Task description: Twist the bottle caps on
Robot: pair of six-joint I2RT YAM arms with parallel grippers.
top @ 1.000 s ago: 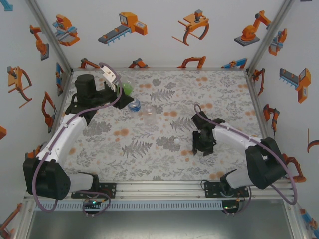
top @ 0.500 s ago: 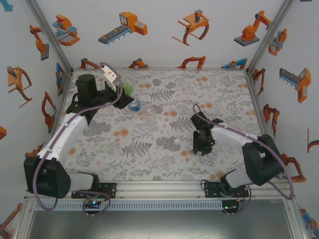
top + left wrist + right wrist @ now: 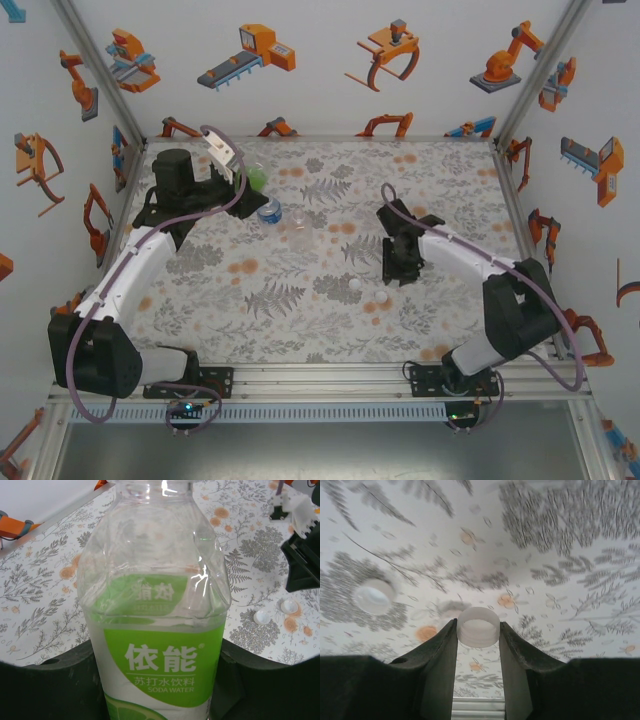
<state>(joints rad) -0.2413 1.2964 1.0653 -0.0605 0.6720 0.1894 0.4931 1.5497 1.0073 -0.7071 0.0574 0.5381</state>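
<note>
My left gripper (image 3: 240, 176) (image 3: 160, 685) is shut on the green-labelled bottle (image 3: 159, 605) (image 3: 255, 178), which is held upright in the air at the far left with its neck open. My right gripper (image 3: 478, 630) (image 3: 394, 267) pinches a white bottle cap (image 3: 478, 626) (image 3: 381, 297) between its fingertips, just above the patterned table at centre right. Two other white caps lie on the table beside it. A blue-labelled bottle (image 3: 268, 210) and a clear bottle (image 3: 298, 235) stand between the two arms.
White walls with orange robot stickers close in the flowered table (image 3: 330, 330) on three sides. An aluminium rail (image 3: 320, 378) runs along the near edge by the arm bases. Open table lies in front of the bottles.
The right gripper has shut on the white cap and its wrist has swung toward the far side, uncovering the cap's spot. The left arm and its bottle have not moved.
</note>
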